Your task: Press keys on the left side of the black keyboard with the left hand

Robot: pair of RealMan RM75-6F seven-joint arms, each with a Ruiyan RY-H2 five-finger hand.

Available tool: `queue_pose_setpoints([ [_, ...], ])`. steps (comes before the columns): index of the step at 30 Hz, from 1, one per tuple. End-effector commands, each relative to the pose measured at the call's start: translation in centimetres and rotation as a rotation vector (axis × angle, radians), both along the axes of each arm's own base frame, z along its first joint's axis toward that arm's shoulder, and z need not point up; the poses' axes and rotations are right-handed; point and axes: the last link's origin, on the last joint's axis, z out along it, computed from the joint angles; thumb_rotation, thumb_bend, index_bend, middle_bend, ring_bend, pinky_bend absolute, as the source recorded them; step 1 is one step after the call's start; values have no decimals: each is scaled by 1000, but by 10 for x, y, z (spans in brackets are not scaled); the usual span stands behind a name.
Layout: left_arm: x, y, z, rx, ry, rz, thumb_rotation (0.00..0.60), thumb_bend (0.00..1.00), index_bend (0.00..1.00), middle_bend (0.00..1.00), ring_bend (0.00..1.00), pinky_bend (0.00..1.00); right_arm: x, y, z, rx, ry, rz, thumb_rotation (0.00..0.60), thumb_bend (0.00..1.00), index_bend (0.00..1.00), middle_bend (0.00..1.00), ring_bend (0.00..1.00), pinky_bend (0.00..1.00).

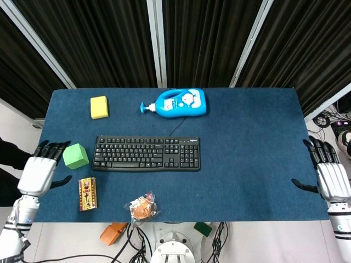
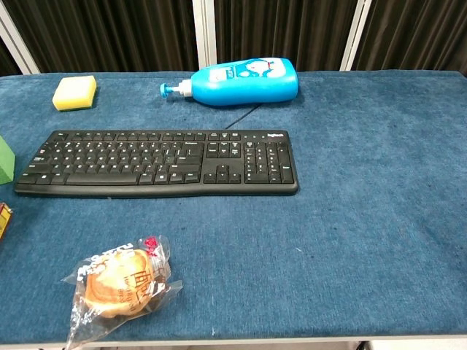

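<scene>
A black keyboard [image 1: 146, 153] lies flat on the blue table, left of centre; the chest view shows the keyboard [image 2: 157, 162] whole with nothing on its keys. My left hand [image 1: 39, 170] hovers over the table's left edge, fingers spread and empty, just left of a green cube [image 1: 75, 155] and well short of the keyboard. My right hand [image 1: 329, 175] hangs at the table's right edge, fingers apart, holding nothing. Neither hand shows in the chest view.
A yellow sponge [image 1: 99, 107] and a blue pump bottle [image 1: 178, 103] lie behind the keyboard, whose cable runs back to the bottle. A small card box [image 1: 87, 193] and a wrapped bun [image 1: 142, 207] sit near the front edge. The blue table [image 1: 252, 153] stretches right.
</scene>
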Motion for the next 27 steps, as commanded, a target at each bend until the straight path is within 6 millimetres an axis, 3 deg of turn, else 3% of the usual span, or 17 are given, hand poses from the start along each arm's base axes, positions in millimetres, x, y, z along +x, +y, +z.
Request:
queue_pose_setpoints([
  [1,36,45,-15,-93,17,-89,600,211,113,528,545,622,1,0,0,-1,2,-2,600,148,0,0,0,0],
  [6,60,86,-37,-229,47,-71,600,370,157,767,805,785,1,1,0,-3,6,-10,600,148,0,0,0,0],
  [11,75,117,-62,-345,37,-4,600,516,186,899,919,896,0,1,0,-2,7,-19,600,147,0,0,0,0],
  [16,78,132,-85,-428,28,53,600,599,199,943,969,935,0,1,0,-3,9,-26,600,148,0,0,0,0],
  [27,75,136,-119,-491,46,120,600,601,203,946,972,939,-1,-2,-1,7,11,-32,600,147,0,0,0,0],
])
